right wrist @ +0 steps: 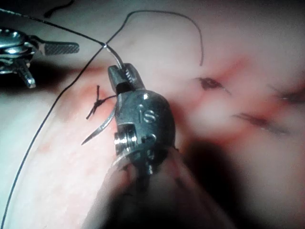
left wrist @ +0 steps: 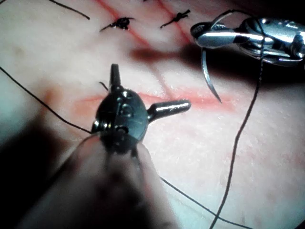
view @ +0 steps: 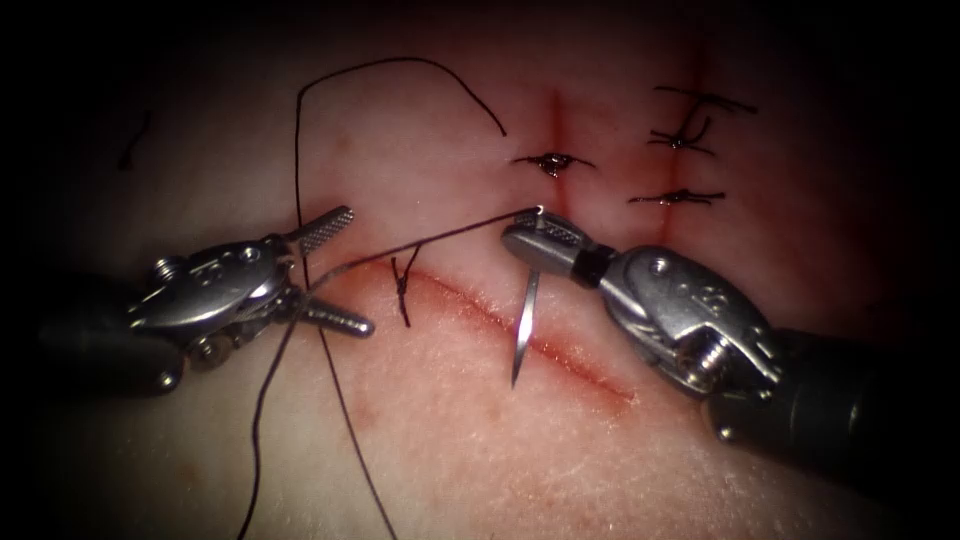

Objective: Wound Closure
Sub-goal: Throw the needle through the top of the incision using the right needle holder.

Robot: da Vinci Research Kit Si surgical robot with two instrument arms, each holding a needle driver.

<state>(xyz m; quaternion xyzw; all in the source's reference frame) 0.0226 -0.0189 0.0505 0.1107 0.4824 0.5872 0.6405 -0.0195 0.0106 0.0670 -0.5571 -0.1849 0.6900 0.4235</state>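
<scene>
The tissue (view: 440, 430) has an open cut (view: 570, 362) running from left down to the right, with one knotted stitch (view: 403, 290) near its left end. My right tool (view: 540, 235) is shut on the curved needle (view: 524, 320) close to its tail. The needle hangs free, not in the tissue, its tip just above the cut's middle. Thread (view: 430, 238) runs from the tail leftward, passes between the jaws of my open left tool (view: 350, 272), and loops upward (view: 300, 150). The same grip on the needle (right wrist: 102, 125) appears at the right tool (right wrist: 125, 76). The left tool (left wrist: 151, 86) is spread wide.
Two older closed cuts lie behind, with tied stitches (view: 550, 162) (view: 678, 197) and red fluid on them. Loose thread trails down over the near tissue (view: 350, 440). A short cut thread end (view: 135, 140) lies at the far left.
</scene>
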